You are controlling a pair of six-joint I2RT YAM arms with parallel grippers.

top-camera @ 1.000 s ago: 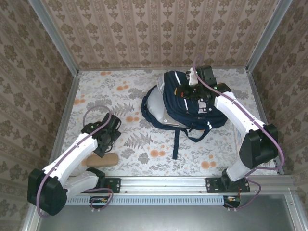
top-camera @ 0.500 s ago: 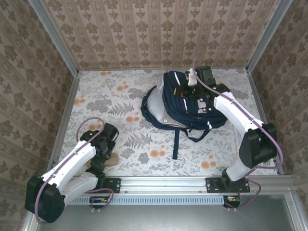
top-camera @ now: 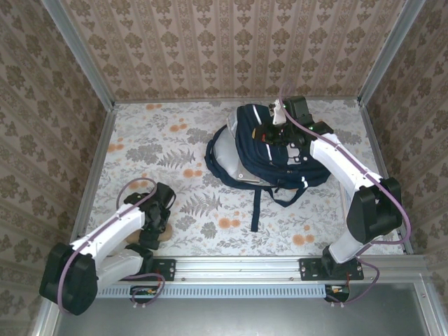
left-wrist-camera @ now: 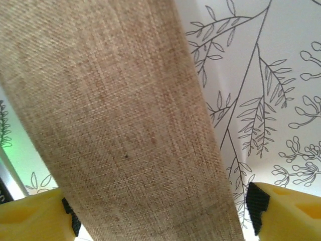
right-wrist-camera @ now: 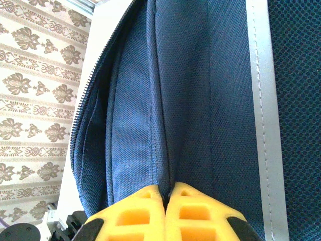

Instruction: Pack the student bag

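Note:
The student bag (top-camera: 280,161), a navy backpack with a white stripe, lies at the back right of the table with its mouth gaping to the left. My right gripper (top-camera: 278,129) sits on its top, shut on a fold of the blue fabric (right-wrist-camera: 200,90); the yellow fingers (right-wrist-camera: 135,211) press together around that fold. Down at the front left lies a tan woven pouch (top-camera: 164,236). My left gripper (left-wrist-camera: 160,211) is open and straddles the pouch (left-wrist-camera: 125,130). One pad (left-wrist-camera: 70,221) is at the pouch's edge and the other pad (left-wrist-camera: 258,208) stands a little off it.
A grey flat item (top-camera: 227,157) shows inside the bag's open mouth. A dark strap (top-camera: 256,206) trails from the bag toward the front rail (top-camera: 238,267). Patterned walls close in the leaf-print table (top-camera: 154,140) on three sides.
My left gripper has come toward the front and down over the tan pouch, and its jaws have narrowed somewhat around it. The right gripper and the bag have stayed put.

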